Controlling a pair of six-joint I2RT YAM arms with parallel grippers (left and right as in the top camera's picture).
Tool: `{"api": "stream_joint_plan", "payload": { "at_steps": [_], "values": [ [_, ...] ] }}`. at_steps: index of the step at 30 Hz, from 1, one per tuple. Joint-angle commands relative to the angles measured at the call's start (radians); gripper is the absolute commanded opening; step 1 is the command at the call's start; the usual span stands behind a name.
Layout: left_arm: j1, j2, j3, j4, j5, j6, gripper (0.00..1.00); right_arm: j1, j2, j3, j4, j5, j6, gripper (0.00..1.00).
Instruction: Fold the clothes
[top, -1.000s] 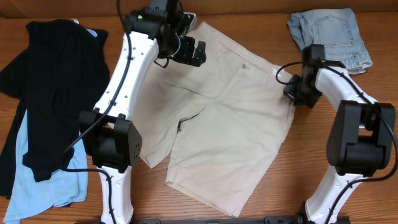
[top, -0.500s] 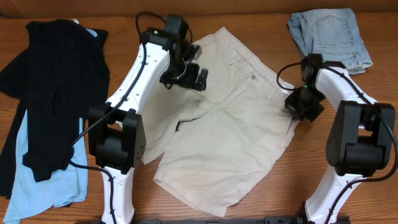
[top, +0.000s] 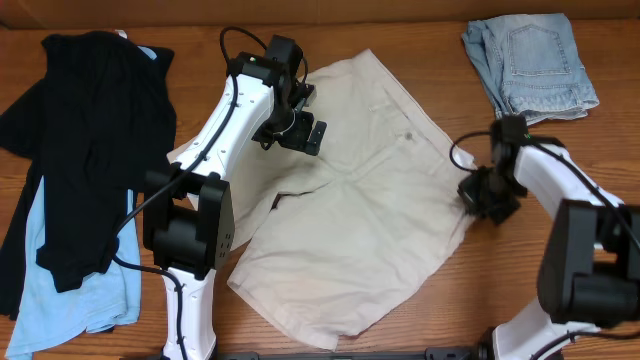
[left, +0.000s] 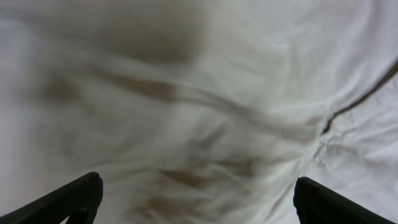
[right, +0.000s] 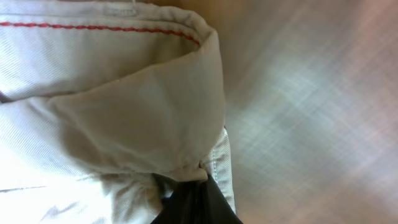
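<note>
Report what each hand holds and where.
Right hand pinches the khaki shorts at the waistband's folded edge. Left hand is open over them, holding nothing.

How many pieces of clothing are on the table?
4: beige khaki shorts in the middle, a black top at the left, a light-blue shirt under it, pale denim shorts far right. More could hide under the pile.

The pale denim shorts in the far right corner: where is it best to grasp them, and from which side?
Probably the left end of the denim shorts, where the cloth is bunched into folds; the rest lies flat on the table. Come from above and from the left, where bare table leaves room for the fingers.
</note>
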Motion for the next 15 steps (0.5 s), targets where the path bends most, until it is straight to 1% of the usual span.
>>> {"api": "stream_joint_plan", "payload": {
  "at_steps": [1,7,13,15],
  "values": [
    [-0.004,-0.006,-0.007,0.013,-0.013,-0.014,1.00,-0.038,-0.052,-0.101,-0.015,0.005,0.033,0.06],
    [-0.004,-0.006,-0.007,0.008,-0.013,-0.014,1.00,-0.044,-0.216,-0.110,-0.053,-0.002,0.055,0.06],
    [-0.004,-0.006,-0.007,0.006,-0.013,-0.014,1.00,-0.044,-0.393,-0.110,-0.138,0.039,0.054,0.07],
    [-0.004,-0.006,-0.007,0.006,-0.012,-0.014,1.00,-0.044,-0.440,-0.110,-0.163,0.059,0.054,0.10]
  ]
}}
